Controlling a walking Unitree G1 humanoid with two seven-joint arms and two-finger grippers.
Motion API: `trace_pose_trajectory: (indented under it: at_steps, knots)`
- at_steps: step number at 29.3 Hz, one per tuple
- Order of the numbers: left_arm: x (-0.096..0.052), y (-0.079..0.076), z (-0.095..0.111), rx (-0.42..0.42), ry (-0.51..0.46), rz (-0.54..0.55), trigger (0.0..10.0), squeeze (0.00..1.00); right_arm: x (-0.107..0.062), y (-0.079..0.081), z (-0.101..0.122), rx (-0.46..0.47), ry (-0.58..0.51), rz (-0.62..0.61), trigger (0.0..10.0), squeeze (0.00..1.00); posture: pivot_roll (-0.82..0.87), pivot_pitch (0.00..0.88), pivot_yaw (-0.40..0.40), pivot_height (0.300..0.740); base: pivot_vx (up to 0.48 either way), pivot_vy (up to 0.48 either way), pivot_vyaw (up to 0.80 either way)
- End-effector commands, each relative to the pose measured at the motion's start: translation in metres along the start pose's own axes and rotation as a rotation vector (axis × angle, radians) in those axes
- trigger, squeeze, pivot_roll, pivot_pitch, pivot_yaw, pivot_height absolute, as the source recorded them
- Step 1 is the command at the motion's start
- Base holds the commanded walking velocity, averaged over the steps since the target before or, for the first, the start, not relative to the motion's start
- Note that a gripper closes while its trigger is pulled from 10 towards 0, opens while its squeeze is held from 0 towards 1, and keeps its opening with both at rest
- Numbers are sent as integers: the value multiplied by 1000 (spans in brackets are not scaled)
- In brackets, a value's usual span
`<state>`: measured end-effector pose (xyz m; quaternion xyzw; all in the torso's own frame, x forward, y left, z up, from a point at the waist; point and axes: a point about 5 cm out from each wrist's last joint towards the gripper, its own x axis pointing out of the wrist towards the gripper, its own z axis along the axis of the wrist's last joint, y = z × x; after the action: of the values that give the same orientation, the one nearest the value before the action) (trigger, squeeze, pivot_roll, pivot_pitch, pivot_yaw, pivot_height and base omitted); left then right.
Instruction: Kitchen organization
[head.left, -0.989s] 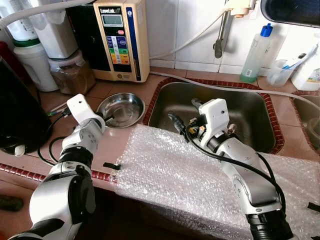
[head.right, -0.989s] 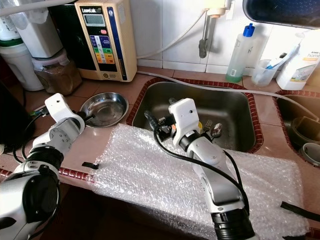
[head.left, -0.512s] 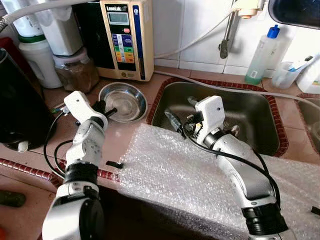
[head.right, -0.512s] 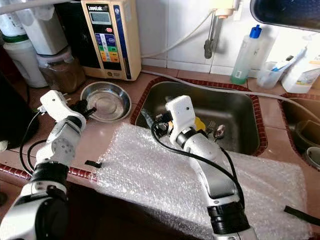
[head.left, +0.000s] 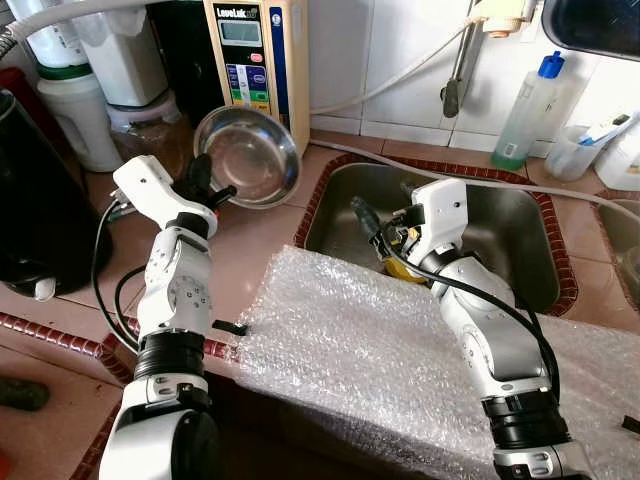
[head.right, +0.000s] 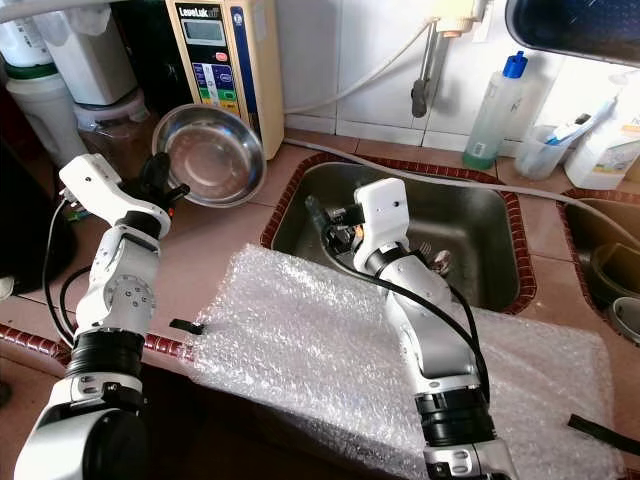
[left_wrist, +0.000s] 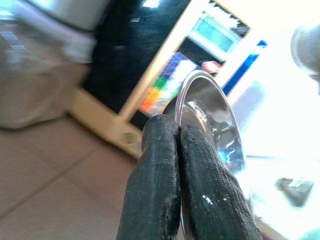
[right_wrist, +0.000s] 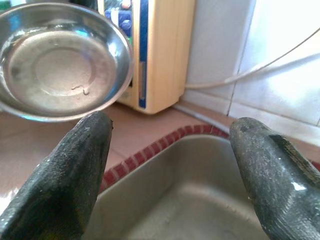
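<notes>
Steel bowl (head.left: 249, 156): you have it pinched by its rim in the left hand (head.left: 200, 184), lifted clear of the tabletop (head.left: 250, 240) and tilted, its hollow facing the camera. It hangs at about 10 o'clock from the sink (head.left: 500, 225), in front of the cream water machine (head.left: 258, 60). In the left wrist view the two black fingers (left_wrist: 165, 180) are pressed together on the bowl's edge.

Right hand (head.left: 375, 222): you hold it over the near left part of the sink basin, fingers (right_wrist: 75, 170) spread wide with nothing between them, pointing toward the bowl. A yellow item (head.left: 403, 268) lies in the basin just under it.

Bubble wrap sheet (head.left: 380, 360): spread over the tabletop's front edge at 6 o'clock from the sink; your right forearm crosses above it.

Clear bottle with blue cap (head.left: 530, 105): upright at 1 o'clock behind the sink, against the tiled wall.

White jug (head.left: 70, 115): at 9 o'clock from the bowl.
</notes>
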<state>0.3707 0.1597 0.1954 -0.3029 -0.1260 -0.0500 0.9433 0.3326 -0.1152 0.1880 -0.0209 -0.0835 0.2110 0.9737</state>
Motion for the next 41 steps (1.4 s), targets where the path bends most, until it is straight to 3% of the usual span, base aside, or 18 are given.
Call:
trace_pose_trajectory:
  at_steps: [1, 7, 20, 21, 22, 23, 24, 25, 26, 27, 28, 31, 41]
  knots:
    - [0, -19, 2, -24, -2, -130, 0, 0, 4, -3, 5, 56, -30, -11, 10000, 0, 7, 0, 33, 740, 0, 0, 0]
    - [-4, -34, -4, -15, 25, -238, 0, 0, 11, -9, 10, 159, -53, -52, 10000, 0, 8, 0, 30, 740, 0, 0, 0]
    - [-12, -52, -13, -59, 65, -347, 0, 0, 30, -12, 19, 162, -79, -97, 10000, 0, 7, 0, 24, 740, 0, 0, 0]
    - [-13, -53, -13, -60, 67, -351, 0, 0, 31, -13, 19, 164, -78, -100, 8745, 0, 7, 0, 24, 740, 0, 0, 0]
    - [-13, -53, -14, -62, 69, -354, 0, 0, 32, -13, 19, 169, -77, -104, 5020, 0, 7, 0, 23, 740, 0, 0, 0]
    - [-14, -53, -14, -64, 70, -356, 0, 0, 32, -14, 18, 176, -73, -111, 5020, 0, 7, 0, 23, 740, 0, 0, 0]
    - [-14, -54, -14, -68, 72, -362, 0, 0, 33, -15, 17, 186, -65, -119, 1373, 0, 6, 0, 22, 740, 0, 0, 0]
    - [-14, -54, -14, -68, 72, -362, 0, 0, 33, -15, 17, 186, -65, -119, 1373, 0, 6, 0, 22, 740, 0, 0, 0]
    - [-15, -54, -14, -71, 73, -365, 0, 0, 34, -16, 15, 195, -54, -128, 0, 0, 7, 0, 21, 740, 0, 0, 0]
    - [-15, -55, -14, -75, 74, -370, 0, 0, 35, -18, 14, 204, -48, -133, 1451, 0, 9, 0, 20, 740, 0, 0, 0]
    - [-16, -55, -14, -78, 75, -374, 0, 0, 35, -18, 12, 217, -44, -136, 549, 0, 9, 0, 20, 740, 0, 0, 0]
    - [-17, -57, -15, -81, 81, -385, 0, 0, 37, -20, 8, 298, -29, -144, 0, 0, 10, 0, 20, 740, 0, 0, 0]
    - [-20, -61, -18, -99, 104, -419, 0, 0, 41, -19, 6, 336, -8, -119, 0, 0, 9, 0, 20, 740, 0, 0, 0]
